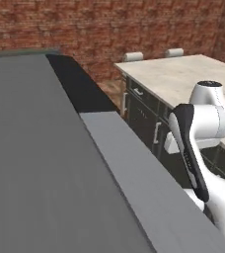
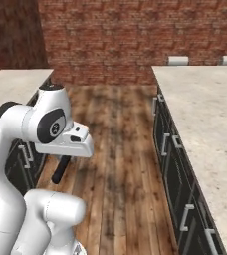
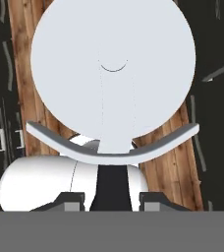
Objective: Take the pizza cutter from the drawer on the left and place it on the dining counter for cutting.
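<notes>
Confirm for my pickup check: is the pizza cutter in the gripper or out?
In. The pizza cutter has its black handle clamped between the finger tips of the gripper, with its round blade over the wooden floor.

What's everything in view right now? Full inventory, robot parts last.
pizza cutter: 1, pale round blade, black handle, held over the floor
dining counter: 1, beige speckled top, right side
worktop: 1, beige, left side
cabinet fronts: several, dark with silver handles, under the dining counter
seats: 2, pale, behind the dining counter
brick wall: 1, red, at the back
floor: wood, between the counters
grey slab: 1, close to the left base camera, unidentifiable
arm: 1, white
claw: 1, dark tips, shut on the cutter handle
</notes>
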You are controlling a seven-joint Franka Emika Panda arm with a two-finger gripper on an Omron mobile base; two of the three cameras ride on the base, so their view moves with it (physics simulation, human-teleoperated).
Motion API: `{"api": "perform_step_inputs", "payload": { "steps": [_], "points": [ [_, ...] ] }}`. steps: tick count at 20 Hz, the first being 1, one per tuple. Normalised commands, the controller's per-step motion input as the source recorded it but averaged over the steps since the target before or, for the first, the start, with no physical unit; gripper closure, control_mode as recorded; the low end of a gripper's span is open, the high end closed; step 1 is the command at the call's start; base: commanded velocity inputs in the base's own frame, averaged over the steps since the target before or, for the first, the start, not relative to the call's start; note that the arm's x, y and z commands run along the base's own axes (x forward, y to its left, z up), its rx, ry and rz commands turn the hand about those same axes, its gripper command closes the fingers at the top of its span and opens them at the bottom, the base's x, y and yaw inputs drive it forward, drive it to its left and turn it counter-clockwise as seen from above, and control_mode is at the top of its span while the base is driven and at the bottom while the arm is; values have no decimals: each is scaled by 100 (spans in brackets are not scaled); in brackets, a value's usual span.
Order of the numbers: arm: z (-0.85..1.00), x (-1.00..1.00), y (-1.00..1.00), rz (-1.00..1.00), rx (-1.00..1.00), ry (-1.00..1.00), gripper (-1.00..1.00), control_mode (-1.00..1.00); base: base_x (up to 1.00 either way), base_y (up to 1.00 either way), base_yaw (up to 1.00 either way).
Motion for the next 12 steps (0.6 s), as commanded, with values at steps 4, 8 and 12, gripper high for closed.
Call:
{"api": "perform_step_inputs", "payload": {
  "steps": [4, 8, 12],
  "points": [
    [0, 0, 0, 0, 0, 0, 100, 100, 89, 2, -15],
    [0, 0, 0, 0, 0, 0, 100, 100, 82, 0, -40],
    [0, 0, 0, 0, 0, 0, 100, 100, 56, 0, -58]
  ]
}}
